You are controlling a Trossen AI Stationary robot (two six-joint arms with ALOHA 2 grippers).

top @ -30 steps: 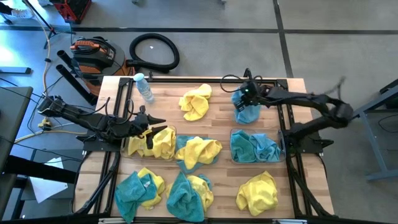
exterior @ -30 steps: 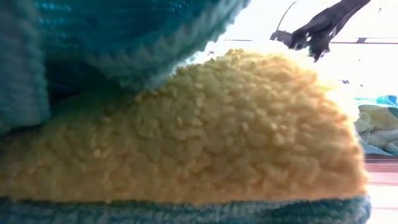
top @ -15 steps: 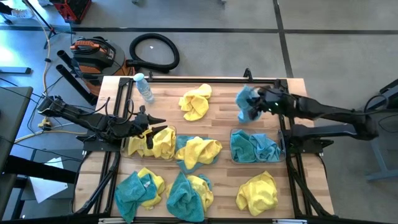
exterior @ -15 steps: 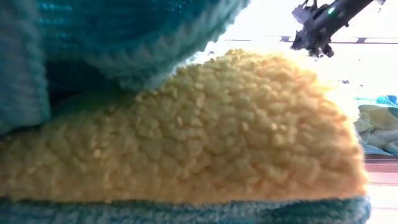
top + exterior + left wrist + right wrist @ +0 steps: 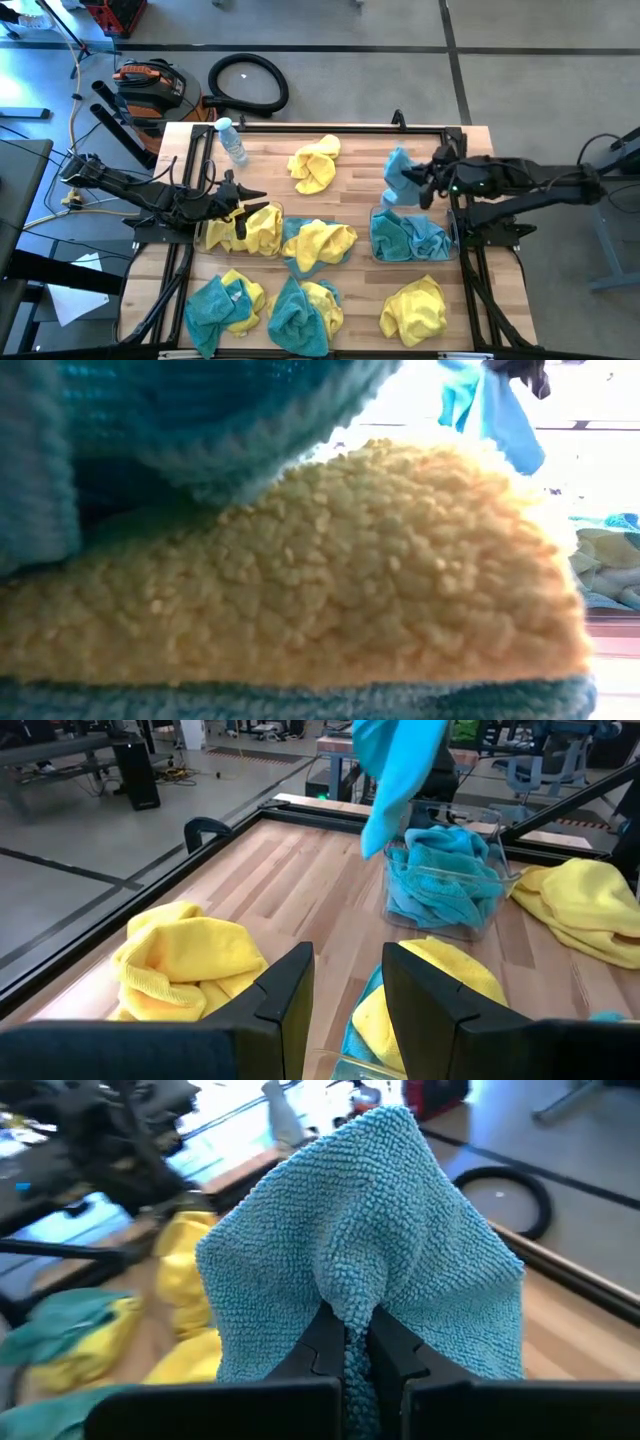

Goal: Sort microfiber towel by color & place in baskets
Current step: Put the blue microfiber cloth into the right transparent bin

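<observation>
Right tool (image 5: pixel 348 1342) clamped on a looped teal towel (image 5: pixel 370 1240); left tool (image 5: pixel 348 990) parted above fuzzy yellow cloth (image 5: pixel 185 952)

The bench (image 5: pixel 350 165) was a pale wood-plank top edged by a black metal frame (image 5: pixel 320 126), standing on a grey concrete floor (image 5: pixel 350 70) crossed by dark seams. Beyond its far edge a coiled black hose (image 5: pixel 248 82) lay on the floor, beside an orange-and-black machine (image 5: pixel 150 85). A red object (image 5: pixel 115 15) sat near the high view's upper edge. In the left wrist view the room behind showed more grey floor, a dark cabinet (image 5: pixel 133 772) and office chairs (image 5: pixel 560 760). The low view's background was washed out by bright light.
</observation>
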